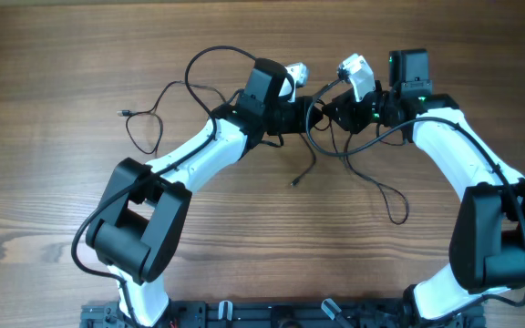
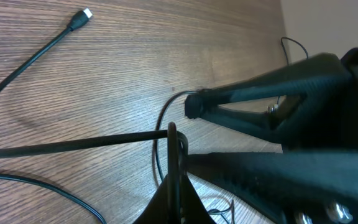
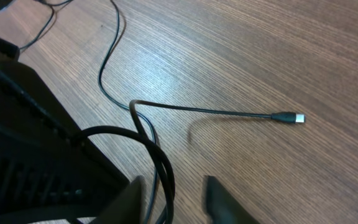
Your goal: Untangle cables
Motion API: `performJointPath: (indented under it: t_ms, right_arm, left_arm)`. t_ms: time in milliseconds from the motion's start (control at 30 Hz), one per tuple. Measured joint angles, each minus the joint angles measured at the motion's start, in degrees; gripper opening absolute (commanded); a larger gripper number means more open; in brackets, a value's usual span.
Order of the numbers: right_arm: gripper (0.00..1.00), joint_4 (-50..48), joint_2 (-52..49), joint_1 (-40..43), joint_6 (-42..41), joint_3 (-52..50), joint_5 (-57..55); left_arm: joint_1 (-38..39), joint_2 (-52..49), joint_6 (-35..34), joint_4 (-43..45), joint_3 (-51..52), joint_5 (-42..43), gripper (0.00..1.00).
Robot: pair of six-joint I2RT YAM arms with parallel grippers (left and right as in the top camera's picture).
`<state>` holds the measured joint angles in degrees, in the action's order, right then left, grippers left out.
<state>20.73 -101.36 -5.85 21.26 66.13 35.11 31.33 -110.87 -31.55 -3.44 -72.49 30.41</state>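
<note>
Looking down from overhead, both arms are seen meeting at the far middle of the wooden worktop [image 1: 62,55], and the cables [image 1: 310,157] are spread out around that spot. One thin black loop is laid out on the left arm's side and ends in a small plug [image 1: 122,113]. Two more strands trail from under the arm tips toward the near edge.

The left gripper [image 2: 174,134] is closed all the way, with one black strand pinched right at the fingertips. From the pinch, that strand is stretched out sideways well above the wood. A second cord is curled underneath it.

The right gripper [image 3: 176,194] is only opened narrowly. Bare wood can be seen between the two fingers [image 3: 219,200], so nothing looks clamped. One black cord is passed right beside the other finger, but whether it's touching can't be told. A bit further out, a thin strand is laid flat on the worktop and ends in a silver-tipped plug [image 3: 289,117].
</note>
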Motion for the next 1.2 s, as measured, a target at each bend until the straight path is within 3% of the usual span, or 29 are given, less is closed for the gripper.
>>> performJointPath:
  t_ms: [33, 233, 267, 300, 933, 1067, 1200]
  right_arm:
    - [0.04, 0.02, 0.00, 0.00, 0.55, 0.00, 0.00]
    - [0.04, -0.39, 0.02, 1.29, 1.49, 0.00, 5.27]
    - [0.34, -0.39, 0.15, 2.16, 1.36, 0.00, 7.08]
    - [0.47, -0.13, 0.63, 3.63, 0.39, 0.00, 8.74]
    - [0.49, 5.27, 0.33, 2.29, 5.73, 0.07, 0.61]
    - [0.45, 4.74, -1.99, 2.27, 6.05, 0.07, 1.27]
    - [0.47, 0.31, -3.43, 2.27, 5.79, 0.02, 8.59]
  left_arm:
    - [0.00, 0.00, 0.07, 0.00, 0.00, 0.42, 0.04]
    - [-0.02, 0.00, 1.36, -1.31, 0.00, 1.14, 0.04]
    - [-0.09, 0.00, 1.49, -2.01, 0.00, 0.87, 0.04]
    - [-0.24, 0.00, 1.51, -2.23, 0.00, 0.76, 0.04]
    - [-0.70, 0.00, 4.33, -2.08, 0.00, 5.09, 0.04]
    - [-0.70, 0.00, 4.33, -2.10, 0.00, 5.14, 0.04]
    - [-0.70, 0.00, 4.33, -2.05, 0.00, 6.16, 0.04]
